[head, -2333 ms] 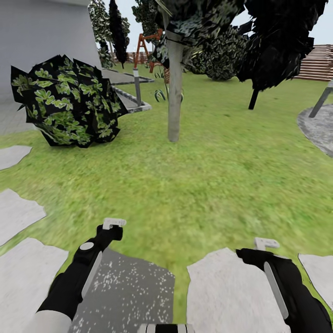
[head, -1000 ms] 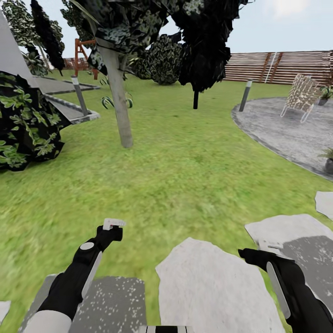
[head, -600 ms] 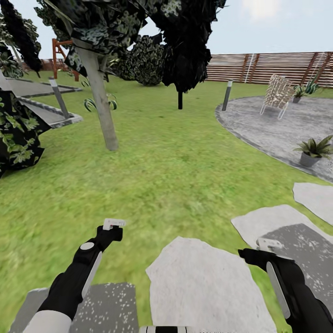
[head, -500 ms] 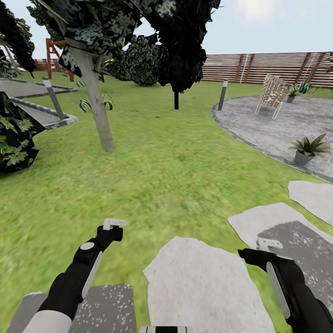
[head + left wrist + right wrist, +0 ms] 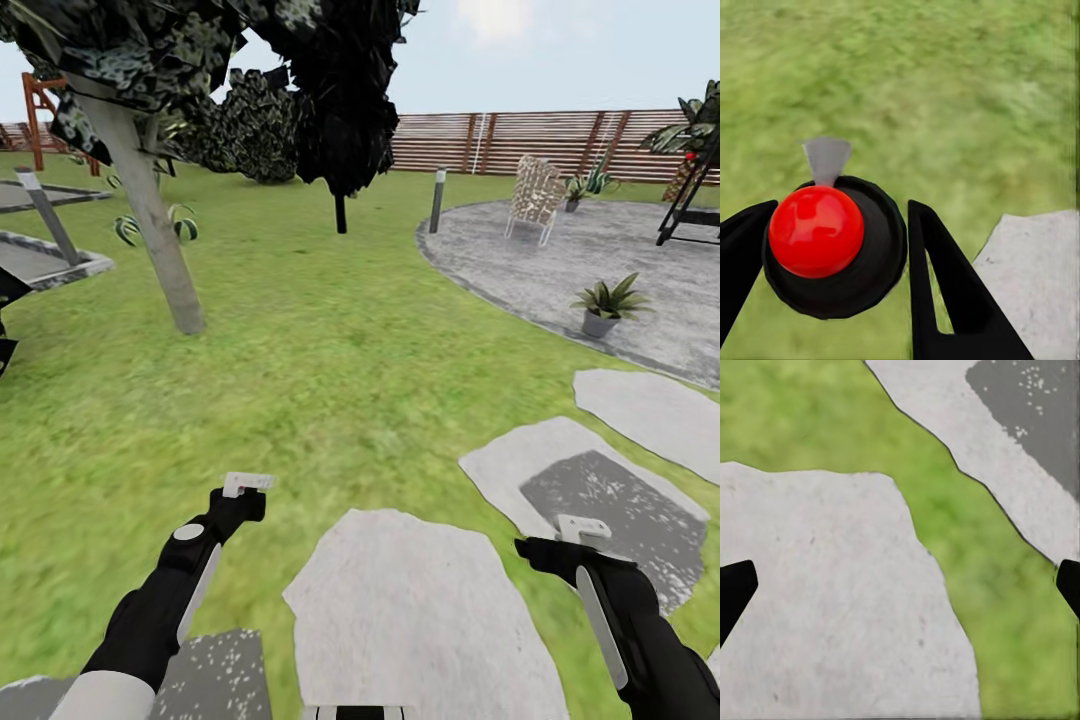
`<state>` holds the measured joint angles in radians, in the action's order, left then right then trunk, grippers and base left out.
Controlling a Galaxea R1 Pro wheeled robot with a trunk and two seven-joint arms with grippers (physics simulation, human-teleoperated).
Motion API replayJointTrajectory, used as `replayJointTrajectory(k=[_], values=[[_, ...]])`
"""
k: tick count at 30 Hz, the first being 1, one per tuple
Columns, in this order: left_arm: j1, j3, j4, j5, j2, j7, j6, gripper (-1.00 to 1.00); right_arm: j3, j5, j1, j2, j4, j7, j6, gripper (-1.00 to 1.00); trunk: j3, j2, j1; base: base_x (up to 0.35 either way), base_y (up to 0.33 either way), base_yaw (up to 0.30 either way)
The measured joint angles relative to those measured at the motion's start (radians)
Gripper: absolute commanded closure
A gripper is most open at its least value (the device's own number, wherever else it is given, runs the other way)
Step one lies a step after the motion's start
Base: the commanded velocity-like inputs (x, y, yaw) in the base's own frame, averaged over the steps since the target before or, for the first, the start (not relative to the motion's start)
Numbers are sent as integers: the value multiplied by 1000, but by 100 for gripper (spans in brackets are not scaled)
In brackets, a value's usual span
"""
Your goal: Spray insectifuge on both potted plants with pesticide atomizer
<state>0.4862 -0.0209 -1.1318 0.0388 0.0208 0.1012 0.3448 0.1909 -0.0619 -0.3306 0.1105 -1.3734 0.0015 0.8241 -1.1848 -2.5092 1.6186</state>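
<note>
**Rolling toward the patio, atomizer in hand**

My left fingers (image 5: 247,483) stand apart over the lawn (image 5: 330,380). In the wrist view a glossy red ball in a black ring (image 5: 817,232) sits between them, part of the atomizer. My right fingers (image 5: 580,527) are spread wide over a stepping stone (image 5: 817,585), with nothing between them. So I carry the atomizer in my left hand, and reaching a plant comes first.

One potted plant (image 5: 608,303) stands on the round patio (image 5: 500,250), near the patio's edge where it meets the grass. A second small plant (image 5: 585,186) sits at the patio's far edge by the fence (image 5: 450,142), too small for me to tell its pot.

To do this well, I judge I should keep both arms low and tucked while the base travels. I should head for the potted plant with the atomizer I already hold, and steer wide of the bollard lamp (image 5: 437,200).

The stones are flat, pale and irregular, one with a speckled dark patch. The grass is soft and blurred, the patio gritty grey, and the fence is brown horizontal slats. The plant has narrow pointed leaves above a small smooth grey pot
</note>
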Motion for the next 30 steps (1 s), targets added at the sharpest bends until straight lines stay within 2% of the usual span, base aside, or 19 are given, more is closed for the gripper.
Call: replayJointTrajectory(k=[9, 10, 11, 12, 13, 22, 30], values=[[0, 1, 0, 0, 0, 0, 1, 100, 0, 0, 0, 0, 0, 0, 0, -100, 0, 2, 1, 22, 0, -257], [-3, 0, -1, 0, 0, 0, 1, 100, 0, 0, 2, 0, 0, 0, 0, -100, 2, 22, -16, 168, 0, -257], [0, 0, 0, 0, 0, 0, 1, 100, 0, 0, 0, 0, 0, 0, 0, -100, 0, 14, 0, 223, 0, -257], [0, 1, 0, 0, 1, 0, 1, 100, 0, 0, 0, 0, 0, 0, 0, -100, 0, 1, 6, 264, 0, -257], [0, 1, 0, 0, 1, 0, 1, 100, 0, 0, 0, 0, 0, 0, 0, -100, 0, 0, -1, 290, 0, -257], [0, 0, 0, 0, 0, 0, 1, 100, 0, 0, 0, 0, 0, 0, 0, -100, 0, 0, -1, 330, -6, -257], [0, 0, 0, 0, 0, 0, 1, 100, 0, 0, 0, 0, 0, 0, 0, -100, 0, 0, -1, 329, -116, -257]])
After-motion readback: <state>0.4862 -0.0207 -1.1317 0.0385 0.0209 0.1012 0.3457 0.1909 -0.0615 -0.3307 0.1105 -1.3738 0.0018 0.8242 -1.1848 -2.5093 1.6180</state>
